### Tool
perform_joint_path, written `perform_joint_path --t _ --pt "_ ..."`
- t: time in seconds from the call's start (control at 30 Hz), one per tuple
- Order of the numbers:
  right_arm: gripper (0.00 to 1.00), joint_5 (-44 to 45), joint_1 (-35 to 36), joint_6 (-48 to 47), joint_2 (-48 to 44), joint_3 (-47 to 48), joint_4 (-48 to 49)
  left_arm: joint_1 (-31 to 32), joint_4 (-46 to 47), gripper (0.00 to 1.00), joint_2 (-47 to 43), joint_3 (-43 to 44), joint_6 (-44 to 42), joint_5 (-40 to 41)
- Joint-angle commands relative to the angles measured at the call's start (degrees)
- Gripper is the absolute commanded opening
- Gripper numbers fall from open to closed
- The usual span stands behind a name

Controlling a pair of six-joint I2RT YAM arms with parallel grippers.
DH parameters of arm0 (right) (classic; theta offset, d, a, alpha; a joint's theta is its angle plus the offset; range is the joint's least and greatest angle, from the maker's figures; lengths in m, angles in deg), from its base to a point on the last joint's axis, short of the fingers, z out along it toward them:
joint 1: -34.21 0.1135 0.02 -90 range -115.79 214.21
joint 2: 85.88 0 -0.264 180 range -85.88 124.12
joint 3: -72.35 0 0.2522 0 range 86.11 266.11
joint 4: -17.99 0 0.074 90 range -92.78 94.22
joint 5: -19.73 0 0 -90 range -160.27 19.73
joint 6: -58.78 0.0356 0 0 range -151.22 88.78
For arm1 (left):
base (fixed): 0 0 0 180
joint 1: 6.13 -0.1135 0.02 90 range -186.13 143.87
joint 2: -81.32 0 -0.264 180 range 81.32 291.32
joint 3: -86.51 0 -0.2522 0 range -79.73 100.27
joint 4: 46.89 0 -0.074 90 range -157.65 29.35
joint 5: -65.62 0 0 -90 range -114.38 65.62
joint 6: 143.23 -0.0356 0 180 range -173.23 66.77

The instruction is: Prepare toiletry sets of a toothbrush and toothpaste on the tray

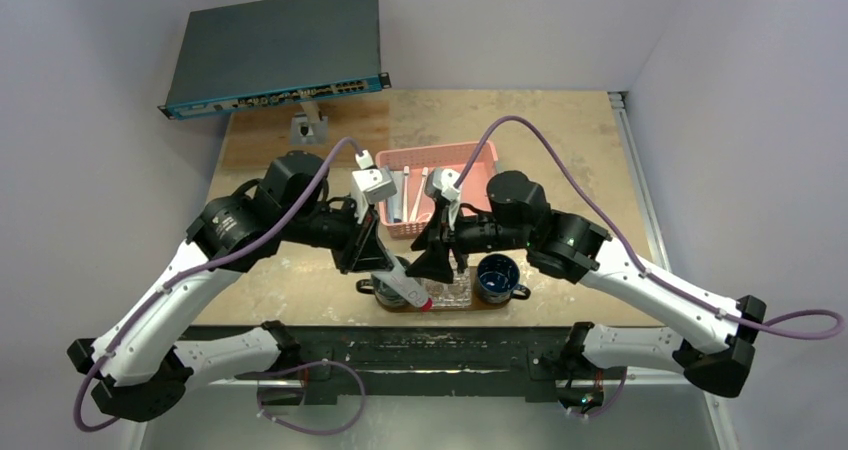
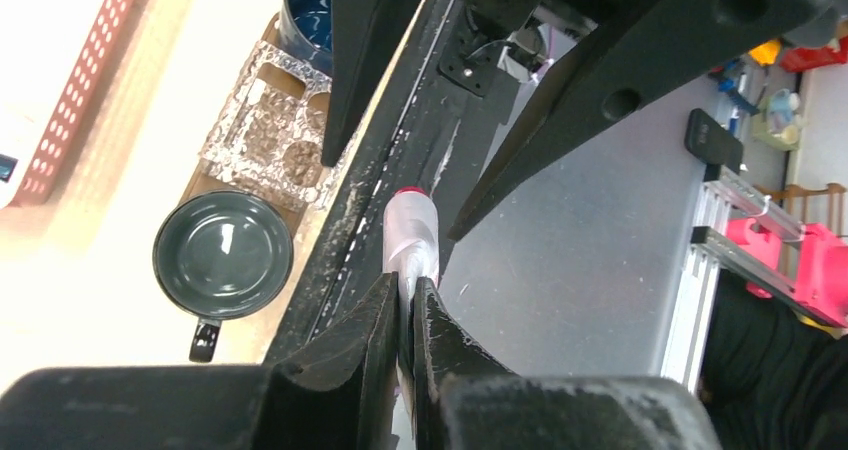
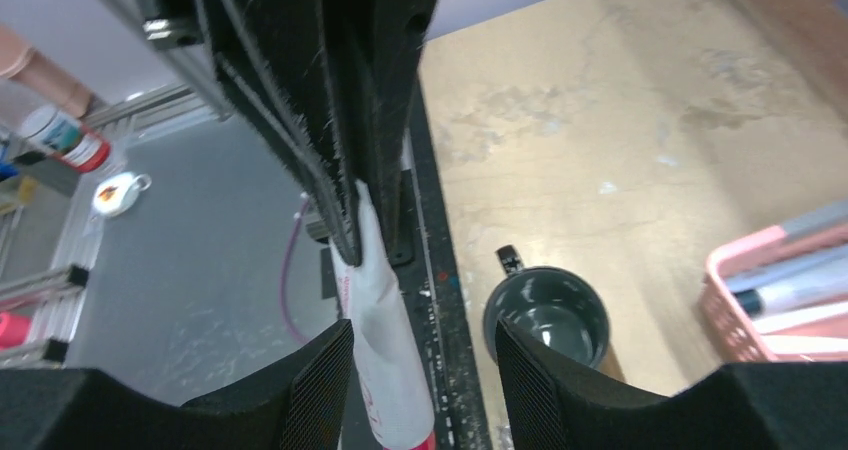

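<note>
**L pincer clamped on toothpaste tube, R pincer apart around it, over tray**

- L arm: upper link climbs from base to elbow at 10 o'clock, forearm runs twd 3 o'clock, wrist bent down. Left gripper has fingers together, pinched on crimped end of toothpaste tube. Tube white w/ red cap.
- R arm mirrors it: elbow out at 2 o'clock, forearm runs twd 9 o'clock, wrist tipped down over table centre. Right gripper has fingers apart, one each side of tube body. Tube just beside one pad, clear gap to the other. Contact w/ near pad: cannot tell.
- Top view: tube hangs slanted, cap twd 4 o'clock, off the surface, over the 9 o'clock half of the tray. Height above tray: cannot tell.
- Tray sits at table's 6 o'clock edge. Blue mug at its 3 o'clock end, dark grey mug at its 9 o'clock end, foil-look moulded insert betw. them.
- Pink basket at 12 o'clock of tray, apart from it.
</note>
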Motion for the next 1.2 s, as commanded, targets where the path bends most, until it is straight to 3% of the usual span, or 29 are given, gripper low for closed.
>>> perform_joint_path --t 0.0,0.6,0.97,1.17 --pt "0.57 11.7 0.1 -0.9 -2.3 3.4 -3.4 3.8 -0.5 0.0 1.3 4.8 -0.1 8.2" --pt "0.61 48.8 -0.8 8.4 -1.8 2.3 -14.2 17.3 -4.3 0.0 16.0 18.1 4.9 31.7" --pt "0.6 52.6 -9.6 13.5 -1.9 -2.8 -16.5 18.4 -2.4 0.0 21.5 19.6 11.3 39.8" --pt "0.62 54.3 -10.3 15.4 -3.1 -5.5 -16.1 18.8 -1.7 0.0 23.7 19.5 13.8 43.9"
